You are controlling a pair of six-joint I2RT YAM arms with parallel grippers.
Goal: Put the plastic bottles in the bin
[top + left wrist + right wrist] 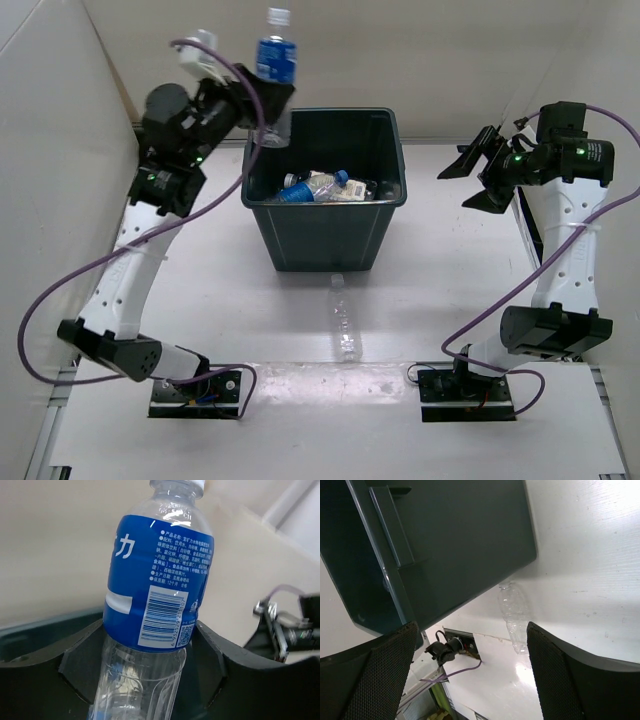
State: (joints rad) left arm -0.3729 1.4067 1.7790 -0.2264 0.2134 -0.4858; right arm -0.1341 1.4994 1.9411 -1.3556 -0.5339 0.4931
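Observation:
My left gripper (268, 112) is opening around a blue-labelled clear bottle (275, 65), upright above the far left corner of the dark bin (385, 125). In the left wrist view the bottle (155, 595) fills the frame between the black fingers (80, 655). Several bottles (318, 187) lie inside the bin. One clear unlabelled bottle (344, 322) lies on the table in front of the bin; it also shows in the right wrist view (514, 615). My right gripper (470, 178) is open and empty, raised to the right of the bin (460, 540).
White walls enclose the table on the left and back. The arm bases (200, 385) sit at the near edge with purple cables. The left arm's base mount (451, 649) shows in the right wrist view.

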